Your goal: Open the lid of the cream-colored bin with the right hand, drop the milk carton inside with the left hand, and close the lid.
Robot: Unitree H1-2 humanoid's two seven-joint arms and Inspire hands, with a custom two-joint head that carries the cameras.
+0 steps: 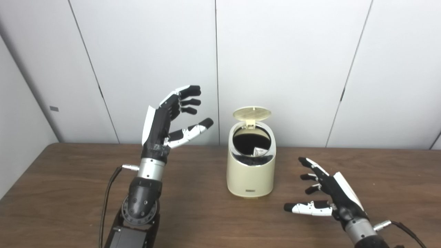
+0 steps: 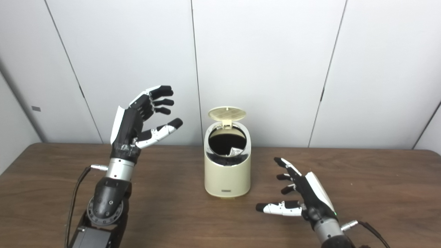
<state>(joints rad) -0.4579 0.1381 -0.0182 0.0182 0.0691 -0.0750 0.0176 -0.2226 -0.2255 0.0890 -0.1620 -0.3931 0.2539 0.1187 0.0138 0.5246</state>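
Cream-colored bin (image 1: 250, 172), lid (image 1: 252, 113) up, its small front label unreadable.

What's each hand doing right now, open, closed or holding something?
Left hand: open, raised, holding nothing.
Right hand: open, low over the table, holding nothing.

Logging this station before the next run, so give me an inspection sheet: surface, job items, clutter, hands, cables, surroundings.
Surface: brown wooden table, no spills seen.
Job's things: cream bin upright at centre, lid raised; milk carton partly visible inside.
Clutter: nothing seen.
Hands: left hand raised left of the bin, open; right hand low, right of the bin, open.
Cables: black cable by the left forearm; another at the right wrist.
Surroundings: pale wall panels.
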